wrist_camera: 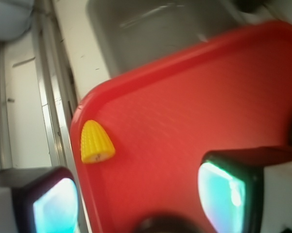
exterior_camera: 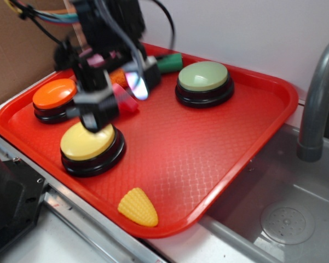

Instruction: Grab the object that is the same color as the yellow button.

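Closest to us in the exterior view lies the yellow toy corn (exterior_camera: 137, 207), on its side at the near corner of the red tray (exterior_camera: 208, 159), well apart from our gripper (exterior_camera: 117, 90). Our gripper hangs above the far-left part of the tray with its fingers spread and nothing between them. Directly below it sits the yellow button (exterior_camera: 88, 141) on its black base. Off to its left is the orange button (exterior_camera: 55, 93), and to its right, farther off, the light green button (exterior_camera: 203, 76). From the wrist view we see the corn (wrist_camera: 95, 142) ahead of the left finger (wrist_camera: 51, 204), resting just inside the tray's rim (wrist_camera: 80, 114). A grey faucet (exterior_camera: 317, 104) stands beyond the tray.
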